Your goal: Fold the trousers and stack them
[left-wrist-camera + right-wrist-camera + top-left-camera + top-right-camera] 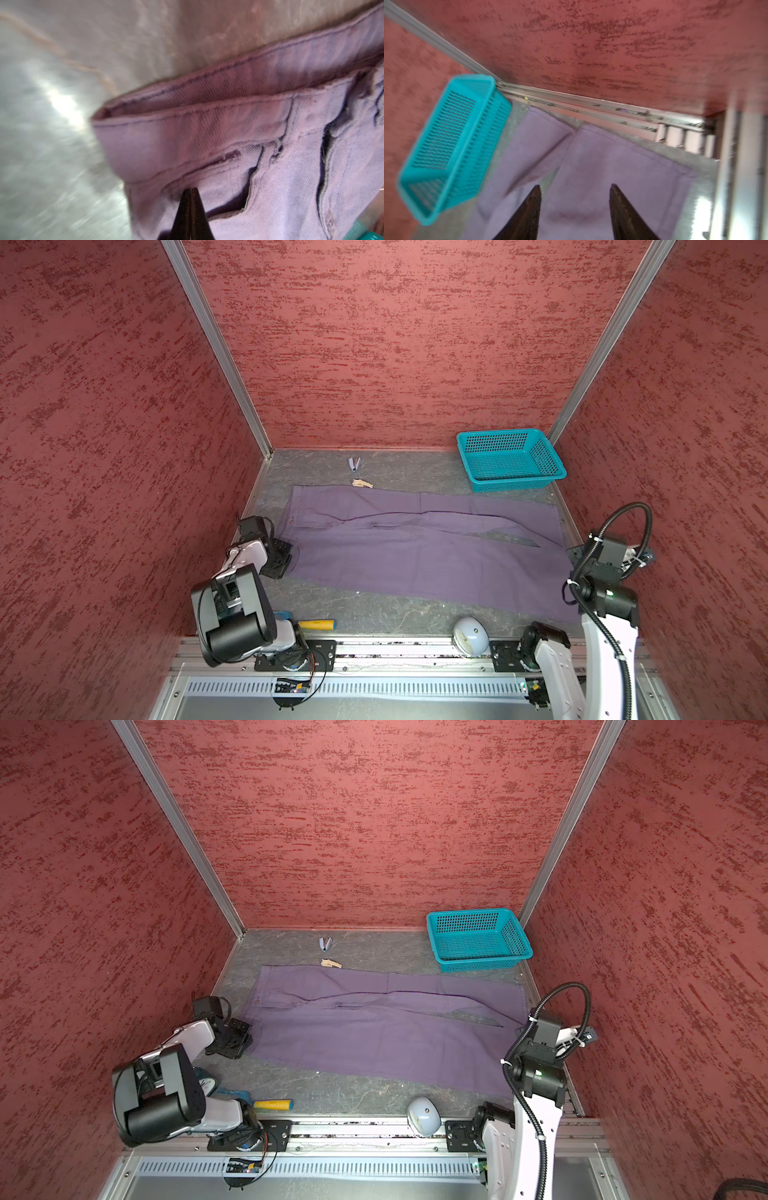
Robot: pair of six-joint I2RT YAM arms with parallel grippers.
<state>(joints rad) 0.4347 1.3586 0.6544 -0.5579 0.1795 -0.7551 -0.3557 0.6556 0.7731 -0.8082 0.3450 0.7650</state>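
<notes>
Left gripper (190, 189) closed, low at trousers (415, 556) waistband — right gripper (575, 185) parted.

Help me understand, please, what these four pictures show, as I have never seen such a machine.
This is a robot with two arms, each ending in a two-fingered gripper. Two pictures look down on the whole booth from above; the other two come from cameras on the wrists. On the grey table lie purple trousers, spread flat, with a teal basket in the far corner. The left gripper is shut at the waistband end; whether it pinches cloth I cannot tell. The right gripper hangs open over the leg ends, holding nothing.
</notes>
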